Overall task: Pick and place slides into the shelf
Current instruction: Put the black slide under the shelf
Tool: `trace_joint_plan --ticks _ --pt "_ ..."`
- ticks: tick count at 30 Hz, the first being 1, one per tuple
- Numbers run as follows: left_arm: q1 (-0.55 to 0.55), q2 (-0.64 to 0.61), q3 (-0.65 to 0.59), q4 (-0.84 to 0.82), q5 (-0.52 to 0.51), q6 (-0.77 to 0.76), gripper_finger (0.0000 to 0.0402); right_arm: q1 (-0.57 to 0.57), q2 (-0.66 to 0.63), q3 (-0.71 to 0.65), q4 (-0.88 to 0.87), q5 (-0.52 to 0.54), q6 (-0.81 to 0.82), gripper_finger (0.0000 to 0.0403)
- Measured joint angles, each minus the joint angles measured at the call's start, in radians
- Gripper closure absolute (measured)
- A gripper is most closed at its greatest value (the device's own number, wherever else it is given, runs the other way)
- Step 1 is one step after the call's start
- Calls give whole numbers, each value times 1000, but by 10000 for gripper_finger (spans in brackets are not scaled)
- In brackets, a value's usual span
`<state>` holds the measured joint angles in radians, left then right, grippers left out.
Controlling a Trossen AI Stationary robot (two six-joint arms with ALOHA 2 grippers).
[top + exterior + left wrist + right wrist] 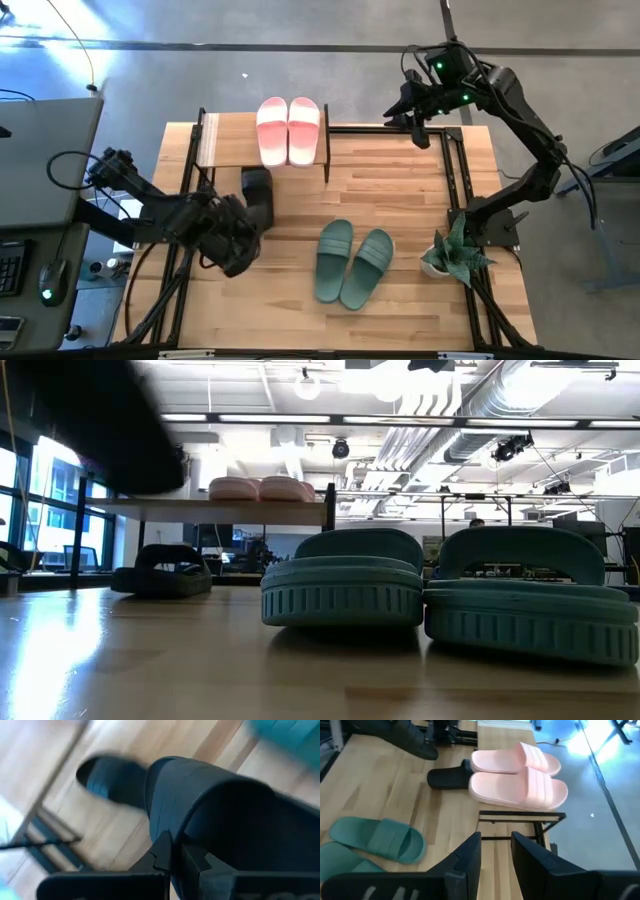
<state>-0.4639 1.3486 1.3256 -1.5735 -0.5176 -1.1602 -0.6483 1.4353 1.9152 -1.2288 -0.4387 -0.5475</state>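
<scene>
The left gripper (243,232) has its jaws clamped on one black slide (262,215), long axis pointing ahead toward the shelf (225,140); the right gripper (412,112) hangs empty, jaws part-open, far off.

Blurred in the left wrist view: black slide (215,820) clamped in the left hand (175,857), its far end cut off by the edge. Partly hidden by the left gripper from above: second black slide (256,182). Cropped in the right wrist view: one green slide (340,862). Out of focus in the low view: the held black slide.
</scene>
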Motion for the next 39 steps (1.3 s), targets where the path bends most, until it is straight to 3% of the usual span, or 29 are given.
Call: trace_joint_plan --ticks 13,17,30,39 --pt "0 -9 -414 4 153 -53 401 0 6 0 23 43 50 306" --pt "0 -5 -491 3 143 -78 401 0 6 0 25 44 50 306" --pt "27 37 -523 13 -3 115 401 0 6 0 32 43 51 306" --pt "229 44 -523 34 -4 319 401 0 6 0 41 43 52 306"
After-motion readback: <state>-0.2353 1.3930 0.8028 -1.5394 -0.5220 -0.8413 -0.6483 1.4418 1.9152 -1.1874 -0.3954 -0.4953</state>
